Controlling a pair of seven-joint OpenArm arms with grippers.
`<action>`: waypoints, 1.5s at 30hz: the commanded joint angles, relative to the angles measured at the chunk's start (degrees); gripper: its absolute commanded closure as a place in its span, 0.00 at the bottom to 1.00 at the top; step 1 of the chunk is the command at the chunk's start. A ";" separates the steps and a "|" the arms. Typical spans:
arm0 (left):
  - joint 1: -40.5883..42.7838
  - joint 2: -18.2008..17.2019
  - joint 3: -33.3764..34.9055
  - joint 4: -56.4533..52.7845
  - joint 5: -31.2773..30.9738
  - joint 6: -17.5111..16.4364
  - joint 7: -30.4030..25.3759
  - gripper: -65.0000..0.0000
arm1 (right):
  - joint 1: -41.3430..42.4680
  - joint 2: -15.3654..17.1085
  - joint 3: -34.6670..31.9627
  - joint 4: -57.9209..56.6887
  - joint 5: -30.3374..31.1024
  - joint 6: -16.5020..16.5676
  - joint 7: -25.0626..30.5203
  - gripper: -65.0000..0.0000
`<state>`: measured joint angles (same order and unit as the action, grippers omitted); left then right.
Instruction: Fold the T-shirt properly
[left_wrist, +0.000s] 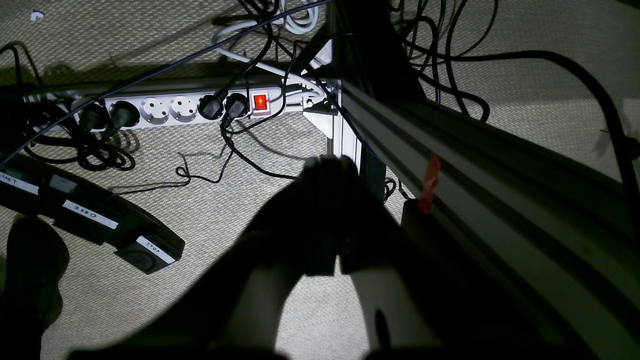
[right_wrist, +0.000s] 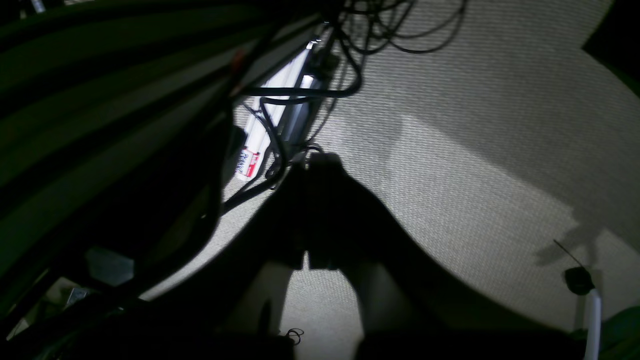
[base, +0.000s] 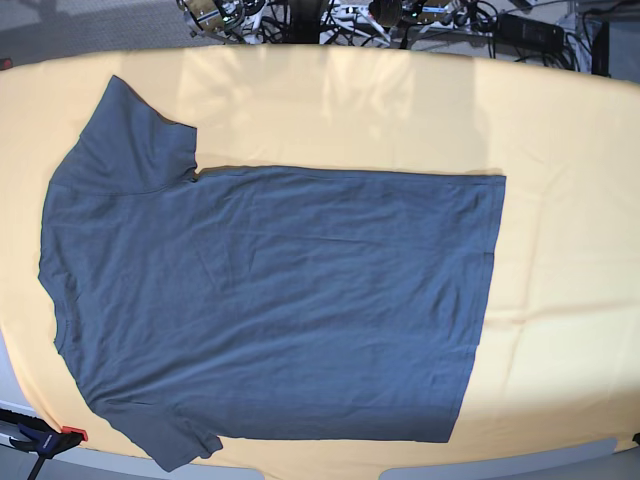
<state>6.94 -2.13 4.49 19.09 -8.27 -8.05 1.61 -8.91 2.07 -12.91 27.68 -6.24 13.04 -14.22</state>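
Nearest your left wrist camera, the left gripper (left_wrist: 326, 172) hangs in silhouette over the carpet (left_wrist: 225, 215), its dark fingers pressed together at the tips, closed on nothing. Just beyond it you see an aluminium frame rail (left_wrist: 480, 190) running off to the right, with a small red tag (left_wrist: 429, 182) on it. Left of the gripper lies a black pedal unit (left_wrist: 95, 220) with white labels. Farther back a white power strip (left_wrist: 180, 107) sits on the floor, its red switch (left_wrist: 260, 102) lit, several black plugs in it, loose cables (left_wrist: 235, 150) trailing around. In your right wrist view the right gripper (right_wrist: 320, 165) is likewise a dark shape above the carpet, fingers shut and empty, with frame members and cables at upper left. Parts of both arms show at the top edge of the base view. There you see the T-shirt (base: 270, 300) spread flat on the yellow table (base: 560, 200), collar at the left edge, hem toward the right, one sleeve at upper left and one at lower left.
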 joint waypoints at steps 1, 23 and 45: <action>0.07 -0.09 0.00 0.39 0.35 -0.48 0.15 1.00 | -0.09 0.15 0.15 0.44 -0.24 0.09 0.02 1.00; 8.79 -3.23 0.90 8.92 4.85 -4.70 8.00 1.00 | -5.09 2.80 0.15 0.44 -0.17 8.50 -1.40 1.00; 56.98 -31.56 9.31 83.89 8.13 -0.17 20.70 1.00 | -51.91 25.88 0.15 73.29 22.25 11.43 -27.45 1.00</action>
<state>62.67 -33.63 13.58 102.63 0.27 -7.57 22.70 -60.12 27.57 -12.93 100.60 15.46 23.90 -41.69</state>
